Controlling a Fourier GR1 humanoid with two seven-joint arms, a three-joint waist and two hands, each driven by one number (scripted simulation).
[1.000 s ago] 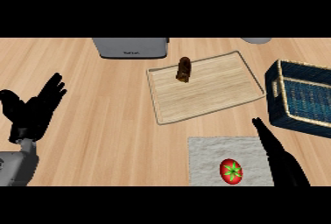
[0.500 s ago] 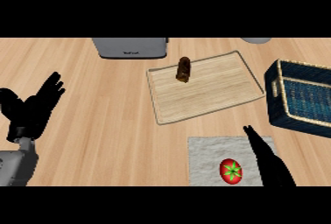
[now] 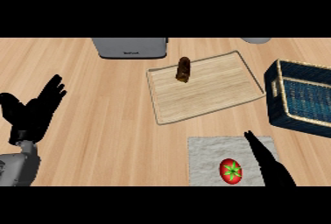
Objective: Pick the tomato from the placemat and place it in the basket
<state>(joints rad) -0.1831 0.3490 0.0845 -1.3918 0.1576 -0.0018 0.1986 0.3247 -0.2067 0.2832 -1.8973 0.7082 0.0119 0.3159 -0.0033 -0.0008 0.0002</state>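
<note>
Sliding leftward and lower over the last second: right hand (image 3: 270,165), now lying over the right part of the grey placemat (image 3: 210,151), just right of the tomato (image 3: 230,171). Reaching up from the lower edge with fingers straight and held together, tips pointing up the view, holding nothing. Showing a narrow strip of mat between hand and tomato, so not touching it as far as can be told.

Sitting on the lower half of the placemat: tomato, red with a green star-shaped stalk, uncovered and in plain sight.

Waiting at the right edge, well above and to the right of the tomato: dark blue woven basket (image 3: 304,98), partly cut off by the view's edge, holding nothing that can be seen.

Lying between placemat and the far side of the counter (image 3: 103,131): pale wooden tray (image 3: 207,89), turned slightly, its lower corner near the placemat's top edge. Standing on its upper left part: small brown item (image 3: 184,69), upright, too small to identify. Standing near the basket's left wall: tray's right corner.

Sitting at the top edge: grey boxy appliance (image 3: 129,47), left of the tray, and a sliver of a grey round object (image 3: 257,40) at the upper right.

Resting at the left edge: left hand (image 3: 33,110), open, fingers spread and pointing up, holding nothing, well apart from everything else.
</note>
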